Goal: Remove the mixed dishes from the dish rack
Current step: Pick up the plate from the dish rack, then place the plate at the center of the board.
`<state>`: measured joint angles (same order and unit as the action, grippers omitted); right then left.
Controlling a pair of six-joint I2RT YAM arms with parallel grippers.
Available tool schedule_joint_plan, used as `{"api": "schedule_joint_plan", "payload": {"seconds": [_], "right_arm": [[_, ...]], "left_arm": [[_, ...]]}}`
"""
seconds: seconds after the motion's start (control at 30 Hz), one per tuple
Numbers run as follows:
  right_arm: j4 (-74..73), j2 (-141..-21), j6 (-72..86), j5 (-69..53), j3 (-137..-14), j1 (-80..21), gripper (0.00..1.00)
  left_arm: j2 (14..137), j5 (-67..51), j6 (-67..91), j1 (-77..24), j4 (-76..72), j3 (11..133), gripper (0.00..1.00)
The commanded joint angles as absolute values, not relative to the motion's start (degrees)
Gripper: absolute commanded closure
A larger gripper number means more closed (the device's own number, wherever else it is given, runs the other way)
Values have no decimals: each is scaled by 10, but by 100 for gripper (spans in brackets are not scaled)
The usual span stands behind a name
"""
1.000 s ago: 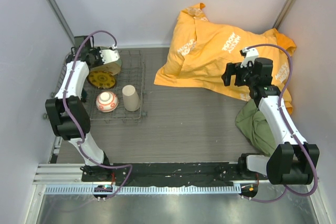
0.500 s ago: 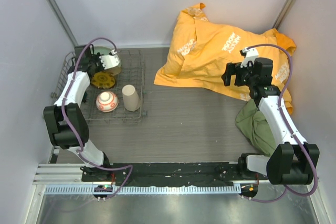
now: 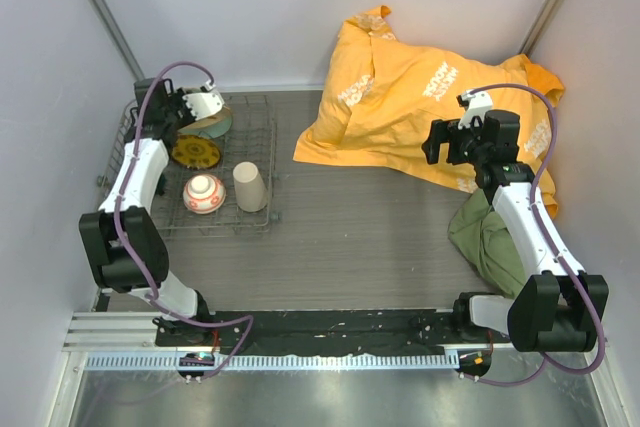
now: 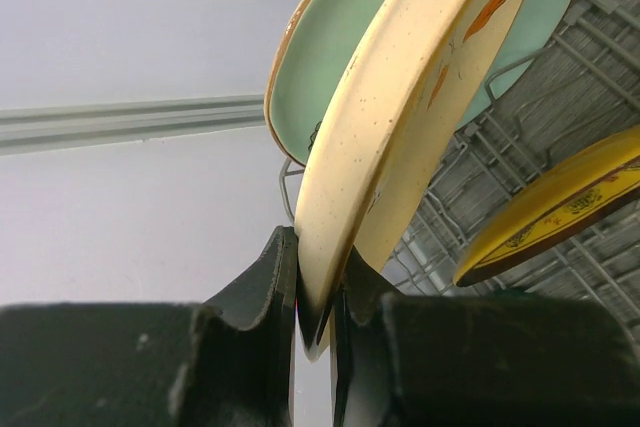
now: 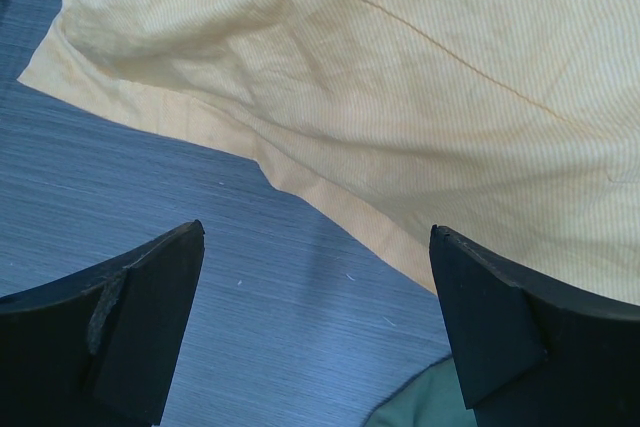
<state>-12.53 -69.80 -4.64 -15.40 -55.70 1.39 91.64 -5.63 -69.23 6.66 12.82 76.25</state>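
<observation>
The dish rack stands at the left of the table. My left gripper is at its far end, shut on the rim of the cream plate. In the left wrist view the jaws pinch that plate's edge, its cream side with orange marks facing the camera. The small yellow-and-dark plate leans in the rack just beside it. The white-and-red bowl and the beige cup sit in the rack's near half. My right gripper hangs open far to the right.
A crumpled yellow cloth covers the back right of the table. A dark green cloth lies under the right arm. Pale walls close in the left, back and right sides.
The left arm has swung its elbow to the left, and the held plate has tilted. The right arm has not moved.
</observation>
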Motion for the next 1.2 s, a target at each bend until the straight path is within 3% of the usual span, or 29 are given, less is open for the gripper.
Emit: {"api": "schedule_joint_plan", "payload": {"seconds": [0.0, 0.47, 0.77, 0.97, 1.17], "right_arm": [[-120, -693, -52, -161, -578, 13, 1], [-127, -697, -33, -191, -588, 12, 1], [-136, -663, 15, -304, -625, 0, 1], [-116, -655, 23, -371, -656, -63, 4], [-116, -678, 4, -372, -714, -141, 8]], "left_arm": [[831, -84, -635, 69, 56, 802, 100], [720, -157, -412, 69, 167, 853, 100], [658, -337, -203, 62, 233, 857, 100], [669, -478, -60, 46, 248, 853, 100], [682, -501, 16, -14, 233, 824, 100]]}}
